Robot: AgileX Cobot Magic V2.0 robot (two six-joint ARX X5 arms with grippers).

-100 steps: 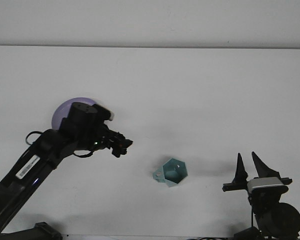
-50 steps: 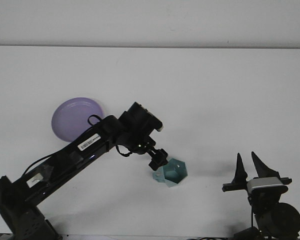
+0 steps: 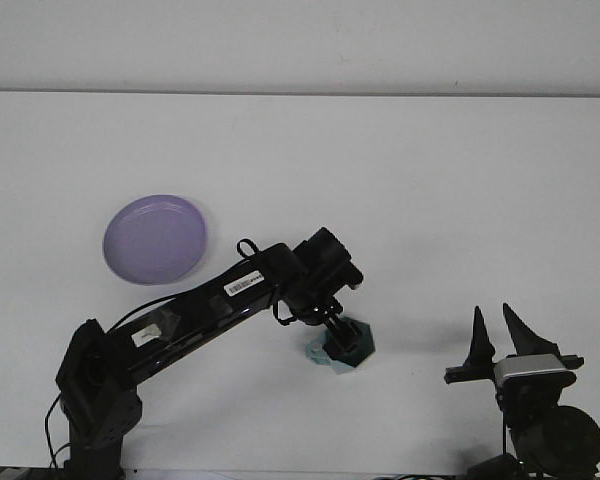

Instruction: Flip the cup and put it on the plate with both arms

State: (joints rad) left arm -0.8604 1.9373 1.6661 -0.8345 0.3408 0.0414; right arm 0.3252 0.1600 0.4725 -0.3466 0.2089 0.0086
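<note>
A teal faceted cup (image 3: pixel 352 352) stands upright on the white table, right of centre near the front. My left gripper (image 3: pixel 340 334) reaches down onto the cup from the left, its black fingers over the cup's upper part; the fingers' spread is hidden by the wrist. A lilac plate (image 3: pixel 155 239) lies flat at the left, well apart from the cup. My right gripper (image 3: pixel 502 336) stands at the front right, open, fingers pointing up, with nothing between them.
The left arm (image 3: pixel 210 305) stretches diagonally from the front left corner across the table toward the cup. The table's far edge (image 3: pixel 300 93) meets a pale wall.
The left arm has swung right and forward, from over the plate to the cup. The plate is now fully uncovered. The right gripper has not moved.
</note>
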